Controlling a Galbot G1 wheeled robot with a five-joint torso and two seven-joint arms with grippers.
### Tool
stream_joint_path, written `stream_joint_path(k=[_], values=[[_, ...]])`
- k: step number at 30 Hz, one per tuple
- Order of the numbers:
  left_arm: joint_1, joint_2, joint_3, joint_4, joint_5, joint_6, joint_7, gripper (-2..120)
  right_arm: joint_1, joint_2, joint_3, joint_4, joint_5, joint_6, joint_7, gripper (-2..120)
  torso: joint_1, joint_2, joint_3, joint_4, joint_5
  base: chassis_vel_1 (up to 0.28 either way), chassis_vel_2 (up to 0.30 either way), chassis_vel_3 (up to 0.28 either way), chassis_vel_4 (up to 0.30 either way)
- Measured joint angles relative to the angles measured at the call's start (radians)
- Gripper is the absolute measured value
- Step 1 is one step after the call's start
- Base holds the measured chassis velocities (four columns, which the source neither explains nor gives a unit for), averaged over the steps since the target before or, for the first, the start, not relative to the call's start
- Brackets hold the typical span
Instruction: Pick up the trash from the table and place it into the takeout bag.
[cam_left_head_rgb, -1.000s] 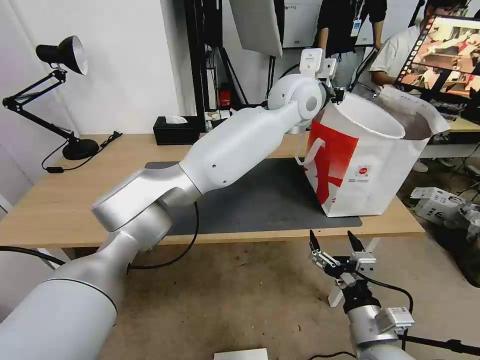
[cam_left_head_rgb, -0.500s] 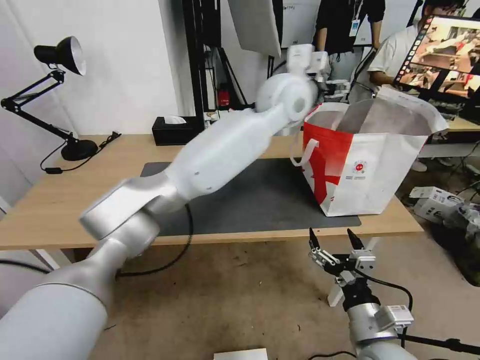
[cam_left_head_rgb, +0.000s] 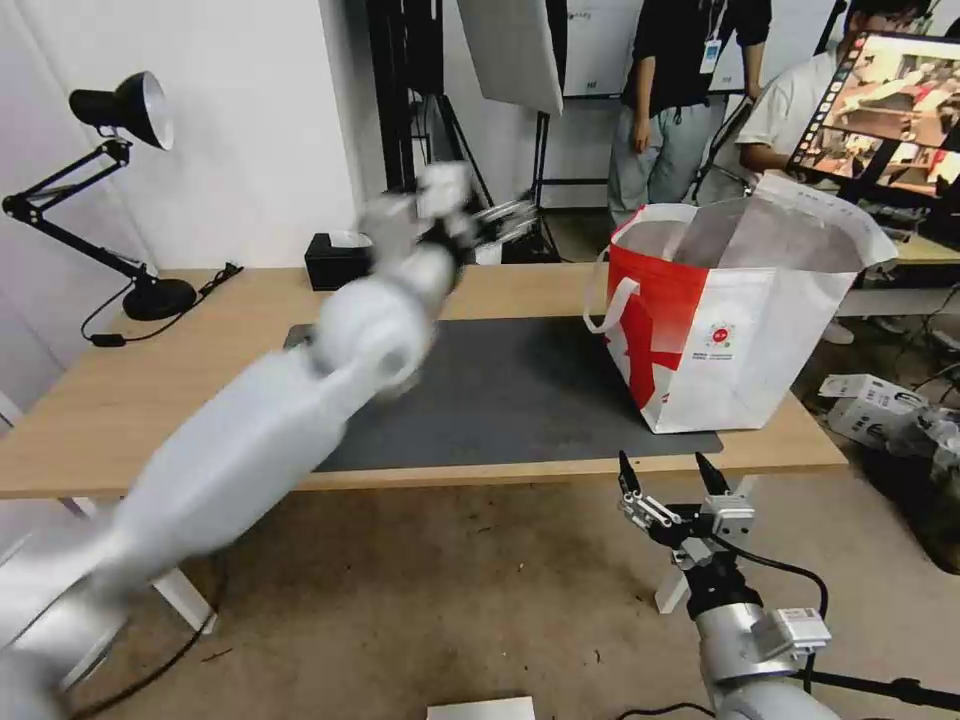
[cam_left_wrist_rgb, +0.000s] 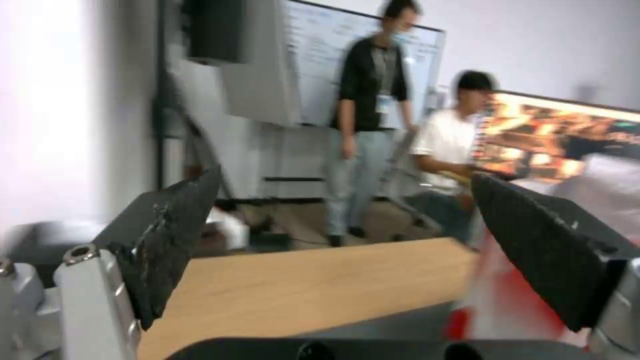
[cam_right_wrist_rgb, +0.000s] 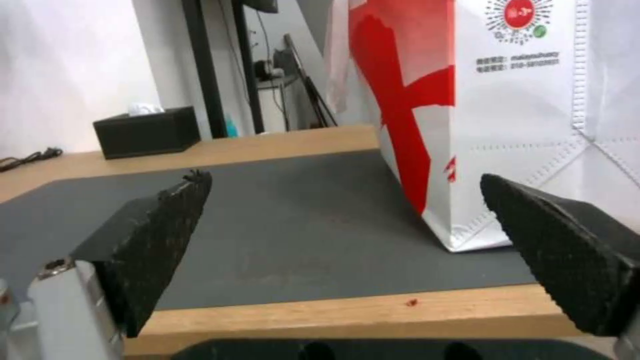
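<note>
Your left gripper hangs in the air above the table, out to the left of the takeout bag and well clear of the black tissue box. Its arm stretches diagonally up over the dark mat, blurred. Its fingers are spread wide with nothing between them.

Your right gripper waits above table height, just off the table's front edge, in front of the bag, fingertips up, spread wide and empty.

The bag stands upright on the mat's right end, mouth open.
</note>
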Motion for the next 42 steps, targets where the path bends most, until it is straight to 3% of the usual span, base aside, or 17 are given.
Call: stream_joint_path(k=[1, 2, 4, 5, 8, 9, 11, 13, 15, 16, 18, 19, 22, 24, 27, 33, 42], values=[[0.000, 0.000, 0.000, 0.000, 0.000, 0.000, 0.000, 100, 0.000, 0.000, 0.000, 0.000, 0.000, 0.000, 0.000, 100, 0.000, 0.000, 0.000, 0.0000, 0.0000, 0.000, 0.000, 0.000, 0.000], [0.126, 0.045, -0.085, -0.048, 0.049, -0.019, 0.020, 100, -0.002, 0.000, -0.001, 0.000, -0.005, 0.000, 0.000, 100, 0.000, 0.000, 0.000, 0.0006, -0.0004, 0.000, 0.000, 0.000, 0.000], [0.280, 0.082, -0.195, -0.095, 0.107, -0.044, 0.040, 100, -0.009, 0.014, 0.000, 0.001, -0.015, 0.003, -0.001, 100, 0.000, 0.000, 0.000, -0.0006, 0.0011, 0.000, 0.000, 0.000, 0.000], [0.280, 0.082, -0.195, -0.095, 0.107, -0.044, 0.040, 100, -0.009, 0.014, 0.000, 0.001, -0.015, 0.003, -0.001, 100, 0.000, 0.000, 0.000, -0.0006, 0.0011, 0.000, 0.000, 0.000, 0.000], [0.507, 0.052, -0.418, -0.160, 0.192, -0.055, 0.099, 100, -0.003, 0.015, 0.003, 0.002, -0.019, 0.005, -0.004, 100, 0.000, 0.000, 0.000, -0.0009, 0.0009, 0.000, 0.000, 0.000, 0.000], [0.507, 0.052, -0.418, -0.160, 0.192, -0.055, 0.099, 100, -0.003, 0.015, 0.003, 0.002, -0.019, 0.005, -0.004, 100, 0.000, 0.000, 0.000, -0.0009, 0.0009, 0.000, 0.000, 0.000, 0.000], [0.699, -0.018, -0.593, -0.201, 0.277, -0.079, 0.180, 100, -0.001, 0.015, 0.006, 0.005, -0.021, 0.005, -0.006, 100, 0.000, 0.000, 0.000, -0.0008, 0.0003, 0.000, 0.000, 0.000, 0.000], [0.761, -0.044, -0.641, -0.214, 0.299, -0.086, 0.208, 100, -0.001, 0.015, 0.007, 0.006, -0.022, 0.006, -0.007, 100, 0.000, 0.000, 0.000, -0.0009, 0.0006, 0.000, 0.000, 0.000, 0.000], [1.005, -0.188, -0.829, -0.265, 0.379, -0.137, 0.334, 100, 0.001, 0.016, 0.019, 0.008, -0.031, 0.009, -0.013, 100, 0.000, 0.000, 0.000, -0.0003, 0.0007, 0.000, 0.000, 0.000, 0.000], [1.005, -0.188, -0.829, -0.265, 0.379, -0.137, 0.334, 100, 0.001, 0.016, 0.019, 0.008, -0.031, 0.009, -0.013, 100, 0.000, 0.000, 0.000, -0.0003, 0.0007, 0.000, 0.000, 0.000, 0.000], [1.161, -0.320, -0.908, -0.303, 0.432, -0.173, 0.404, 100, 0.003, 0.021, 0.040, 0.011, -0.043, 0.012, -0.015, 100, 0.000, 0.000, 0.000, -0.0001, 0.0009, 0.000, 0.000, 0.000, 0.000], [1.161, -0.320, -0.908, -0.303, 0.432, -0.173, 0.404, 100, 0.003, 0.021, 0.040, 0.011, -0.043, 0.012, -0.015, 100, 0.000, 0.000, 0.000, -0.0001, 0.0009, 0.000, 0.000, 0.000, 0.000], [1.284, -0.460, -0.889, -0.335, 0.495, -0.206, 0.443, 100, -0.007, 0.041, 0.086, 0.026, -0.077, 0.021, -0.016, 100, 0.000, 0.000, 0.000, -0.0005, 0.0012, 0.000, 0.000, 0.000, 0.000], [1.300, -0.488, -0.861, -0.342, 0.519, -0.209, 0.445, 100, -0.012, 0.048, 0.099, 0.033, -0.090, 0.025, -0.016, 100, 0.000, 0.000, 0.000, -0.0006, 0.0012, 0.000, 0.000, 0.000, 0.000], [1.323, -0.554, -0.761, -0.357, 0.606, -0.218, 0.447, 100, -0.028, 0.071, 0.127, 0.059, -0.133, 0.029, -0.015, 100, 0.000, 0.000, 0.000, -0.0012, 0.0010, 0.000, 0.000, 0.000, 0.000], [1.338, -0.603, -0.709, -0.366, 0.672, -0.224, 0.443, 100, -0.035, 0.080, 0.128, 0.076, -0.182, 0.029, -0.015, 100, 0.000, 0.000, 0.000, -0.0008, 0.0010, 0.000, 0.000, 0.000, 0.000], [1.333, -0.605, -0.702, -0.368, 0.679, -0.225, 0.437, 100, -0.037, 0.083, 0.124, 0.078, -0.195, 0.029, -0.006, 100, 0.000, 0.000, 0.000, -0.0007, 0.0009, 0.000, 0.000, 0.000, 0.000]])
